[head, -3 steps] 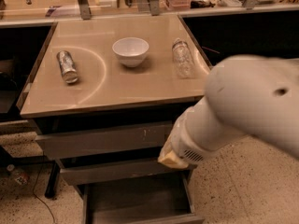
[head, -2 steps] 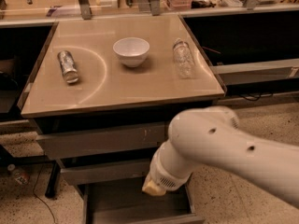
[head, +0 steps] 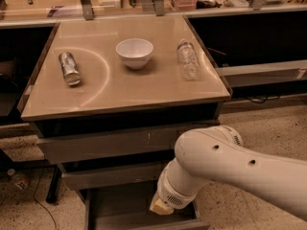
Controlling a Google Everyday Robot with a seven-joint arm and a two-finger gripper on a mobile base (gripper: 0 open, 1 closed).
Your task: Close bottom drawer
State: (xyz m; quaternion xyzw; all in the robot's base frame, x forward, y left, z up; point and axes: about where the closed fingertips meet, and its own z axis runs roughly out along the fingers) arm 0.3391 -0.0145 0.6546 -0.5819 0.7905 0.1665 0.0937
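The bottom drawer [head: 117, 210] is pulled out, low down under the front edge of the worktop [head: 124, 92]. The gripper [head: 160, 206] hangs over the drawer's right side, at the end of the big white arm [head: 225, 169]. I cannot tell if the gripper is spread or pressed together. On the worktop, a white bowl [head: 135, 51] sits near the middle, a can [head: 70, 68] lies near the left edge, and a clear bottle [head: 187, 59] lies near the right edge.

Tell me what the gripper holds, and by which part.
Cannot be told: the gripper sits low over the open bottom drawer, mostly hidden by the arm.
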